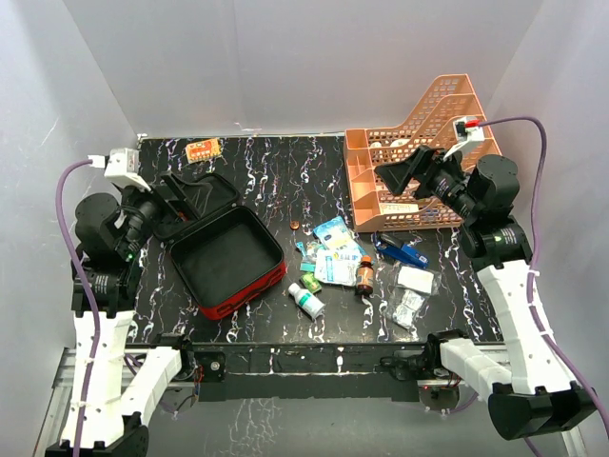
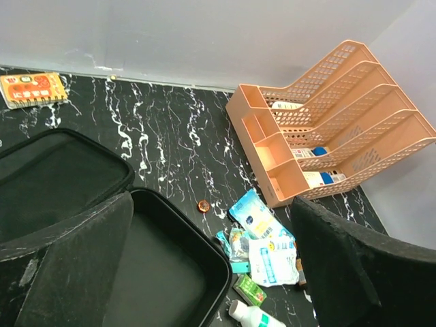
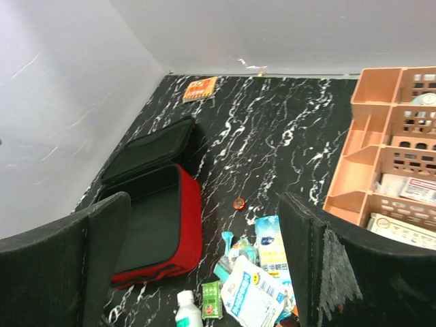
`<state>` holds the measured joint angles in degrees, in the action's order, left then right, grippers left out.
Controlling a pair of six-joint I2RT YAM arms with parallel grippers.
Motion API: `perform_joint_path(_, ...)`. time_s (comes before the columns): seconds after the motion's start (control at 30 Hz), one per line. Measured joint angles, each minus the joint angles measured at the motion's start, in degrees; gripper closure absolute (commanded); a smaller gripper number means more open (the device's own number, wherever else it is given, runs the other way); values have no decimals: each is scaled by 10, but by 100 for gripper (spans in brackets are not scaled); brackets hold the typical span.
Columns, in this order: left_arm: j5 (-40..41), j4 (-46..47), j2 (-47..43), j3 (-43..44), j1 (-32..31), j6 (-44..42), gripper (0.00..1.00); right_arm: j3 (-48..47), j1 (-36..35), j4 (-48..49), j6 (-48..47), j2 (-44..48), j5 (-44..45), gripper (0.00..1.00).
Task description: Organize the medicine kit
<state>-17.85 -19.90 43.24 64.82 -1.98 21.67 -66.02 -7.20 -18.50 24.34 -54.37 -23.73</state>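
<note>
Kit position: I see the medicine kit (image 1: 226, 259) on the left half of the counter (image 1: 285, 171), unzipped and lying open. Its lid is folded back toward the left arm.

Kit contents: I can make out only black lining in the base. As far as I can tell, nothing has been packed.

Loose supplies: they lie in a scatter just right of the kit, not touching it. I pick out blue-and-white sachets (image 1: 333, 252), a brown bottle (image 1: 364, 276), a white bottle (image 1: 306, 301), a blue item (image 1: 404, 252) and clear packets (image 1: 409, 295).

Outliers: a small copper-coloured round thing (image 1: 294, 225) sits beyond the pile. An orange card (image 1: 204, 149) lies near the far wall.

Orange tray (image 1: 354, 181): it stands at the far right with a few boxes in its tiers. I cannot tell whether those belong to the job.

Left end effector (image 1: 169, 202): it hovers over the lid side of the kit, fingers spread wide and holding nothing.

Right end effector (image 1: 404, 171): it hangs in front of the tray, fingers parted and empty.

Progress: I judge this to be the very start. The case is open and ready, and every item is left to collect, followed probably by closing the lid.
</note>
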Motion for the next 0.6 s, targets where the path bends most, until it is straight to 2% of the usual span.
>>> perform_joint_path(0.27,6,-26,1,-46,0,25,1,26,-3,58,-1,-8,-116,12)
perform_joint_path(0.6,231,-218,56,-90,2,134,1,30,-47,57,-28,-86,-130,17)
